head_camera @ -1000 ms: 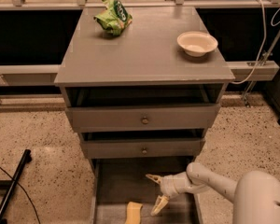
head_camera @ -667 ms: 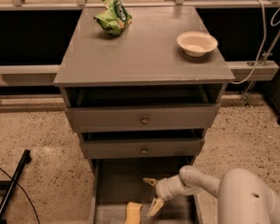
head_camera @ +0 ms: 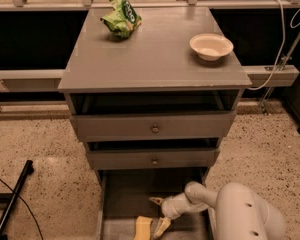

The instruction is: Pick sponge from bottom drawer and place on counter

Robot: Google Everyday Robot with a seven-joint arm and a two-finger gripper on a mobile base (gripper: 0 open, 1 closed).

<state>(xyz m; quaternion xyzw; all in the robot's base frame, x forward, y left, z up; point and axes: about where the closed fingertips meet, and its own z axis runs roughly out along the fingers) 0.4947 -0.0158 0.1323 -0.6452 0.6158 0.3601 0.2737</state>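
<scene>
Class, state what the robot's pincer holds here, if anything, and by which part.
Nothing is held. The pincer is open inside the bottom drawer, just beside the sponge.

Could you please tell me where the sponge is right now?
The sponge lies on the floor of the open bottom drawer, bottom centre of the camera view, close beside the open gripper reaching into it.

Tool (head_camera: 159, 214) sits in bottom drawer (head_camera: 124, 198), just right of sponge (head_camera: 142, 229).

Green snack bag (head_camera: 121, 18) back left; white bowl (head_camera: 211, 46) back right; 2 upper drawers (head_camera: 115, 126) slightly open; speckled floor (head_camera: 45, 149).
</scene>
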